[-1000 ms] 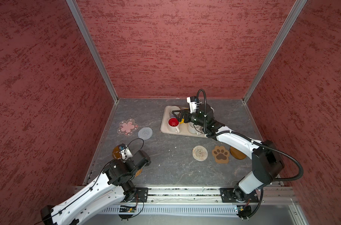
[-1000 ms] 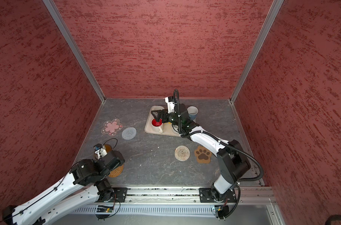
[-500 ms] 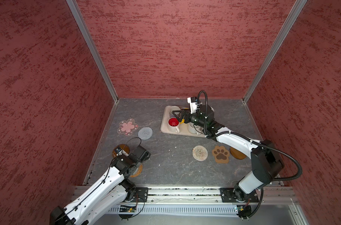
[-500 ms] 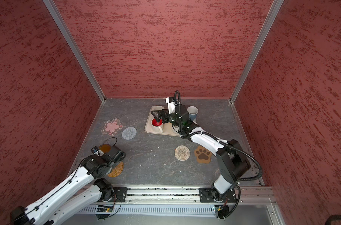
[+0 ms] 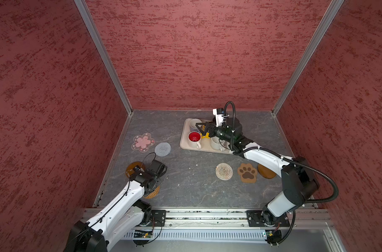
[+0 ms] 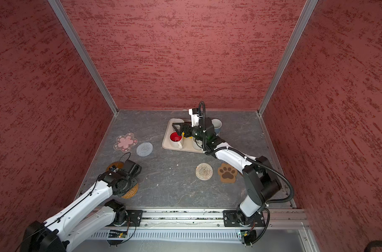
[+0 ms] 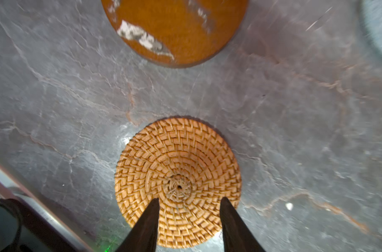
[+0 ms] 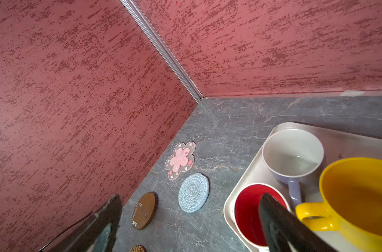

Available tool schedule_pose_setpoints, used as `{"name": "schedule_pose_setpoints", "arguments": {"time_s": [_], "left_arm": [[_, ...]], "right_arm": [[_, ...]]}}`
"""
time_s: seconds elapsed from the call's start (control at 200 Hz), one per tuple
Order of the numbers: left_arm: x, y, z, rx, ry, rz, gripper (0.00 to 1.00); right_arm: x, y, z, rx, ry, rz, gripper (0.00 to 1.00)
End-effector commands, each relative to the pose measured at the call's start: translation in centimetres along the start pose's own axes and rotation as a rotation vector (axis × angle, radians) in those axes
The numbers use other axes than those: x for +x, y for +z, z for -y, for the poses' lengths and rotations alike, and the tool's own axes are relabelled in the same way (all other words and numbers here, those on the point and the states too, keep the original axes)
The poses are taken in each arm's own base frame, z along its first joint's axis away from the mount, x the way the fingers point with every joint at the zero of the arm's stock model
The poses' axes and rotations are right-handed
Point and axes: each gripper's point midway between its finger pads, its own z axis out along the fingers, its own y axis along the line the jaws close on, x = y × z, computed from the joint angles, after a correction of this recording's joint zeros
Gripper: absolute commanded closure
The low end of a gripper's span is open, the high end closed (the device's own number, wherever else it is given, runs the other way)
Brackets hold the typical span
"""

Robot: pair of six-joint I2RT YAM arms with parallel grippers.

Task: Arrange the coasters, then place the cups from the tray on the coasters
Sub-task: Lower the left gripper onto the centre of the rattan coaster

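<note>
Left jaws over the orange woven coaster (image 7: 178,183), right jaws over the tray (image 5: 205,144).
Your left jaws stood partly apart and gripped nothing, tips above the coaster; contact couldn't be told. It lay flat on the table (image 5: 192,185), near a wooden disc (image 7: 174,30). Your right jaws were spread wide and empty above the red-lined mug (image 8: 249,213), which sat in the tray beside the yellow mug (image 8: 358,196) and a white mug (image 8: 292,152).

Both top views: bright, even, diffuse light from above; shadows faint; red walls (image 5: 185,54) splay from wide lens. Left wrist view: motion blur, wooden disc (image 7: 174,30) smeared, woven orange-tan coaster (image 7: 178,163) sharper, glare spots on grey tabletop (image 7: 294,131). Right wrist view crisp, near foreground soft.
</note>
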Motion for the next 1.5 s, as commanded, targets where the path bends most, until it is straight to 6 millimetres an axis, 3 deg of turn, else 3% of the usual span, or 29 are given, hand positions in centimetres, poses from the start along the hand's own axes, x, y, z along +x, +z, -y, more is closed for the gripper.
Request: {"name": "schedule_pose_setpoints", "arguments": {"time_s": [0.0,0.11,0.411,0.676,0.977,1.252,1.493], "left_arm": [[0.1,0.4,1.3,0.051,0.015,-0.025,0.56],[0.2,0.7,1.4,0.042,0.023,-0.035,0.66],[0.2,1.0,1.6,0.026,0.036,-0.045,0.73],[0.6,1.6,2.6,0.043,0.05,-0.075,0.62],[1.8,2.4,4.4,0.073,0.073,-0.142,0.63],[3.0,1.6,7.3,0.143,0.118,-0.151,0.65],[5.0,1.1,12.0,0.212,0.2,-0.164,0.66]], "right_arm": [[-1.4,-0.7,-0.9,-0.036,-0.008,0.043,0.02],[-1.1,-0.4,-0.4,-0.029,0.001,0.037,0.01],[-1.2,-0.4,0.2,-0.02,0.01,0.041,0.01],[-1.5,-0.6,0.4,-0.025,0.022,0.048,0.01],[-1.7,-0.8,0.8,-0.023,0.031,0.056,0.01],[-1.8,-1.1,0.8,-0.024,0.037,0.061,0.01],[-1.8,-1.9,1.0,-0.008,0.034,0.065,0.01]]}}
